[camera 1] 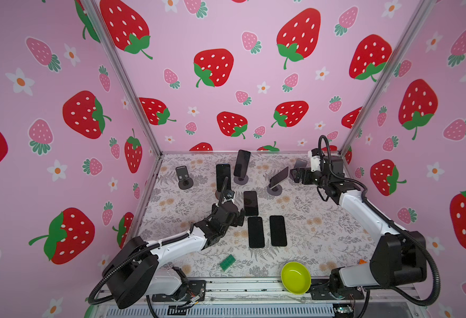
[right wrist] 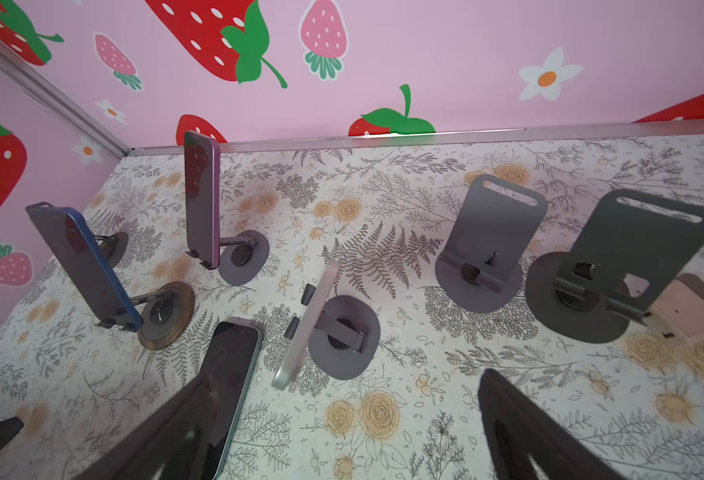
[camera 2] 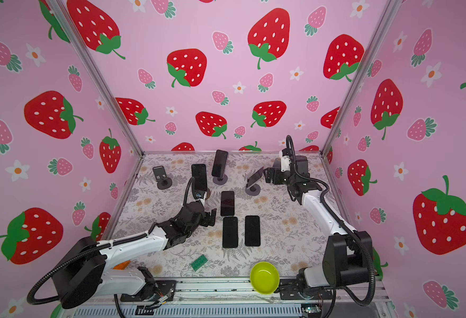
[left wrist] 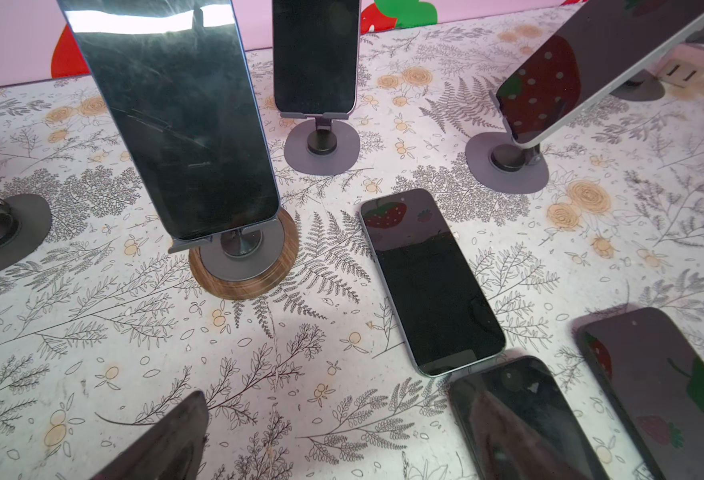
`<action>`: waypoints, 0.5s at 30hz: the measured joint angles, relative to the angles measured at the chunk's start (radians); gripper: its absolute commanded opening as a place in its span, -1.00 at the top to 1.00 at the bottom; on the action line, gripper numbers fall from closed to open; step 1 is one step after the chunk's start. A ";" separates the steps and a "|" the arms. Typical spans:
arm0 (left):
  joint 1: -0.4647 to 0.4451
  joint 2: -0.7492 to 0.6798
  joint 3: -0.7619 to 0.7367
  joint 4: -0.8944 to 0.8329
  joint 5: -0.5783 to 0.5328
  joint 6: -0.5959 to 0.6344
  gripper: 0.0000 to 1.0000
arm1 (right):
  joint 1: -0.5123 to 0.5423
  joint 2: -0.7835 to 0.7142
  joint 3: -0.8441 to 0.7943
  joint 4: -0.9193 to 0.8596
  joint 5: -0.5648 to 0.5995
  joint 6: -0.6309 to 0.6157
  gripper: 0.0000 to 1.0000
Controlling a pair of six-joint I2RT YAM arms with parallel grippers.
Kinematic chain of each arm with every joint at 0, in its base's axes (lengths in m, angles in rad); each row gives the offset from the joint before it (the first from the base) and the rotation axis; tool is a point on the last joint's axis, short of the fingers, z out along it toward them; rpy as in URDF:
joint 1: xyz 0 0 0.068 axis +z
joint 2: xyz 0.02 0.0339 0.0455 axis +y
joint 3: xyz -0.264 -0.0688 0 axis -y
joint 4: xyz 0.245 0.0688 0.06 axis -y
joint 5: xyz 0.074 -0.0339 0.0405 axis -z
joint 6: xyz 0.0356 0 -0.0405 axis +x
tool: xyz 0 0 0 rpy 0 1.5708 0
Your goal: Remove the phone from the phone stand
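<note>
Three phones stand propped in phone stands on a table under a fern-and-flower cloth (camera 1: 322, 220), boxed in by pink strawberry-print walls (camera 1: 226, 35): a blue phone (camera 1: 223, 176) on a wood-ringed stand (left wrist: 242, 286) at 11 o'clock, a purple phone (camera 1: 242, 163) on a grey stand (camera 1: 241, 180) at 12, and a steeply tilted silver phone (camera 1: 279, 177) on a second grey stand (camera 1: 274, 190) at 1. One bare stand (camera 1: 183, 177) sits at 10 o'clock and two bare stands (right wrist: 489, 245) at about 2. Three flat phones (camera 1: 251, 203) lie mid-table. A lime-green bowl (camera 1: 295, 277), bare inside, rests at 5 o'clock and a green toy brick (camera 1: 227, 263) at 7. The right gripper (camera 1: 295, 174), fingers spread wide around nothing, hovers with the silver phone just beside it at its 9 o'clock, not touching. The left gripper (camera 1: 238, 219), likewise spread and holding nothing, has the blue phone at its 11 o'clock.
</note>
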 measured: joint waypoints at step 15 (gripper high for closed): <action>0.000 0.002 0.000 -0.001 0.014 0.007 -0.98 | 0.018 0.040 0.018 0.080 -0.015 0.018 -1.00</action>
